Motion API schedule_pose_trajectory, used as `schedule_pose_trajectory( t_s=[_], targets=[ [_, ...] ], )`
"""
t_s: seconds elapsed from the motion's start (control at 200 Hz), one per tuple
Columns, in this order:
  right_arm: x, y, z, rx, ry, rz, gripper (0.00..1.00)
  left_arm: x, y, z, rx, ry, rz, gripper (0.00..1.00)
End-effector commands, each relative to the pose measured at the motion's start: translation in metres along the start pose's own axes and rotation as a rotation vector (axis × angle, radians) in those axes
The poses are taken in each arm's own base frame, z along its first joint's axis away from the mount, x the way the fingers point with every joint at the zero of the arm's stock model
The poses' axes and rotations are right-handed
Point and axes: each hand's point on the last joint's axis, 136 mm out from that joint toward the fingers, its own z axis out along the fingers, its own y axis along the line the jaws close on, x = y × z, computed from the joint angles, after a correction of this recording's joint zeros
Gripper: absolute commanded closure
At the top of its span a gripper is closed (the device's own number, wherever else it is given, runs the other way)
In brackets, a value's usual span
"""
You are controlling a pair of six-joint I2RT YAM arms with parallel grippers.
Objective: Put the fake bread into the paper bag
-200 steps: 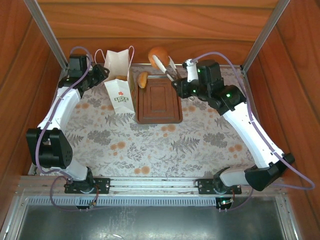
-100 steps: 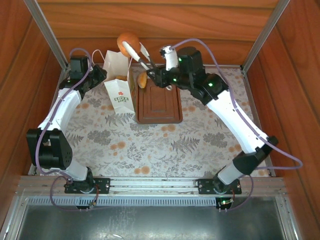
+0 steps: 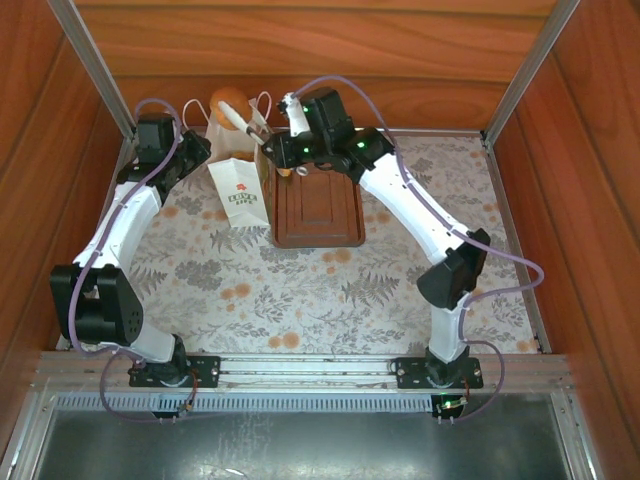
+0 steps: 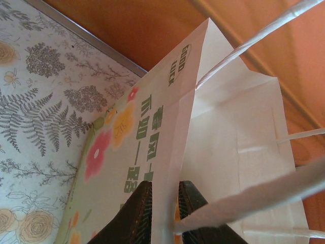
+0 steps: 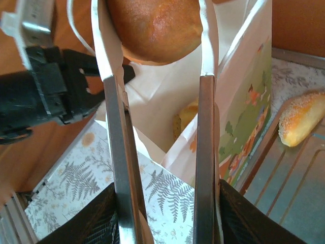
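Okay, table (image 3: pixel 330 290) first: floral cloth, everything bunched at the far edge. The paper bag (image 3: pixel 238 185) stands upright there on the far left, mouth up, just beside the brown tray (image 3: pixel 318 215) on its right. My read is that the bag sits next to the tray so each carry is short.

The left gripper (image 3: pixel 195 150) is at the bag's left top edge. I'd say it's there to steady the bag and hold the mouth open for drops. The right gripper (image 3: pixel 283 150) reaches across the tray's far end toward the bag, carrying metal tongs (image 5: pixel 205 127) with the blades pointing out over the opening.

The tongs pinch a round brown bun (image 5: pixel 152 25), which hangs above the bag's mouth, not inside yet. A sesame roll (image 5: pixel 302 122) lies on the tray's far end, not yet moved. Smallest bit is a yellow pastry (image 5: pixel 187 118), already down inside the bag.

Jaws:
- **Left:** in the left wrist view the fingers (image 4: pixel 138 213) sit nearly together, one on each side of the bag's edge, with the paper clamped between them.
- **Right:** jaws partly closed, squeezing the two tong arms from outside so the blades press on the bun.

Judgement: loosen the right one and the tongs should spring apart, and the bun drops in.
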Motion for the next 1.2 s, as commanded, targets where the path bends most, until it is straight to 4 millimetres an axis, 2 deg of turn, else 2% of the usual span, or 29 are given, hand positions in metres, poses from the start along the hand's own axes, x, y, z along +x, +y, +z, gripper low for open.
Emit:
schedule_pose_trajectory(
  t_s=[0.0, 0.32, 0.52, 0.725, 0.829, 0.964, 1.039, 1.194],
  targets=[
    [-0.006, 0.002, -0.005, 0.029, -0.002, -0.026, 0.52, -0.005, -0.008, -0.007, 0.022, -0.031, -0.002, 0.79],
    [0.008, -0.014, 0.011, 0.101, 0.067, -0.044, 0.46, -0.005, -0.005, -0.007, 0.017, -0.036, -0.005, 0.82],
    [0.008, -0.015, 0.009, 0.108, 0.071, -0.050, 0.37, -0.005, -0.006, -0.007, 0.020, -0.036, -0.007, 0.82],
    [-0.002, -0.009, -0.001, 0.098, 0.047, -0.062, 0.37, -0.004, -0.010, -0.007, 0.037, -0.028, -0.008, 0.83],
    [-0.012, -0.002, -0.014, 0.080, 0.016, -0.069, 0.37, -0.004, -0.014, -0.008, 0.056, -0.024, -0.010, 0.83],
    [-0.028, 0.011, -0.040, 0.040, -0.043, -0.078, 0.38, -0.006, -0.019, -0.010, 0.073, -0.023, -0.002, 0.82],
    [-0.037, 0.019, -0.060, 0.007, -0.079, -0.072, 0.39, -0.003, -0.016, -0.009, 0.068, -0.018, -0.002, 0.80],
    [-0.057, 0.029, -0.106, -0.060, -0.158, -0.055, 0.39, -0.001, -0.010, -0.010, 0.055, -0.012, 0.001, 0.69]
  ],
)
